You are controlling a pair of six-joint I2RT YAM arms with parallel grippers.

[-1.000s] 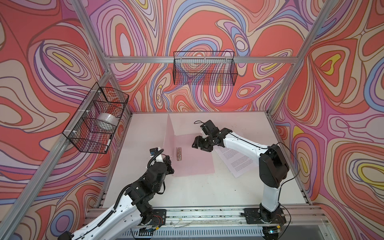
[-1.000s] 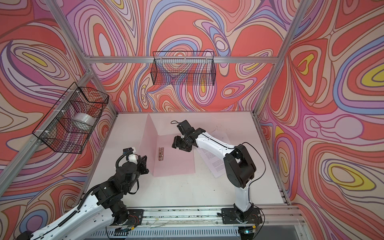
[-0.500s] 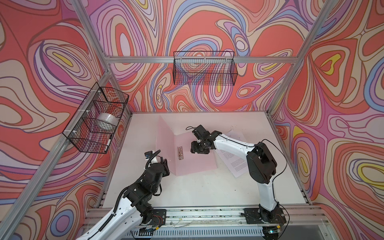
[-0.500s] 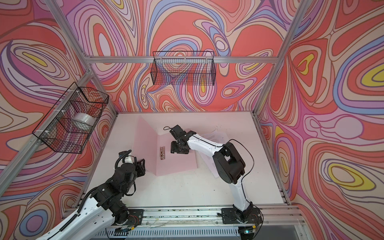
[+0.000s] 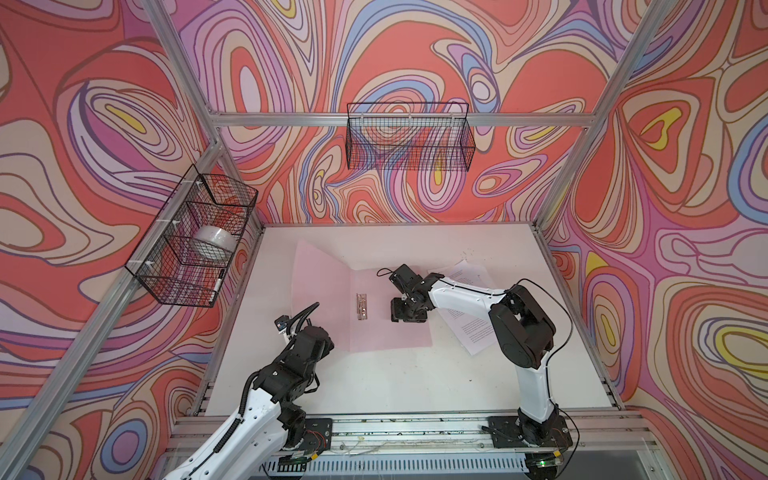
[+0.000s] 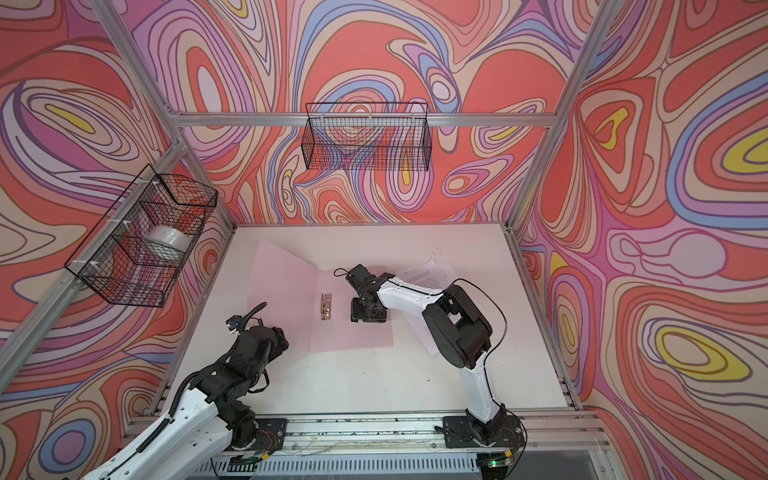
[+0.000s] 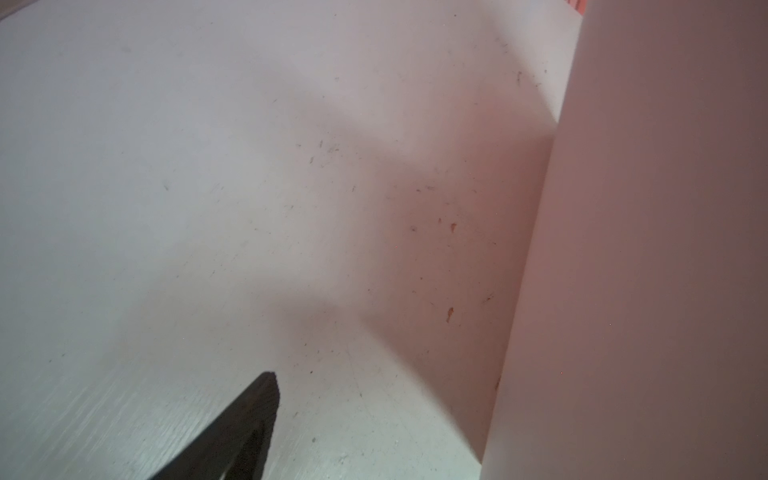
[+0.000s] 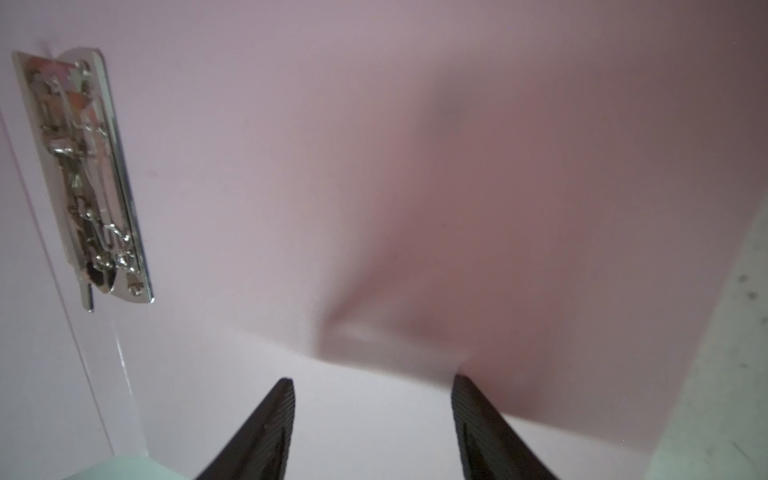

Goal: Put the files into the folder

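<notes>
Two covers of the pink folder [image 5: 374, 332] are spread open near the middle of the white table [image 5: 395, 386], the right one flat and the left one raised. Its spine and the metal clip [image 5: 362, 306] run lengthwise from the robot's side toward the back wall. The files [image 5: 469, 330] lie skewed just right of it. The right gripper [image 5: 407, 319] holds its jaws apart over the flat cover, and the left gripper [image 5: 326, 338], beside the raised cover, shows one finger [image 7: 245, 419] set wide, so it is apart too.

white table [image 5: 395, 382], open pink folder [image 5: 386, 332] lying on it, printed files [image 5: 471, 330] just beside the folder
</notes>
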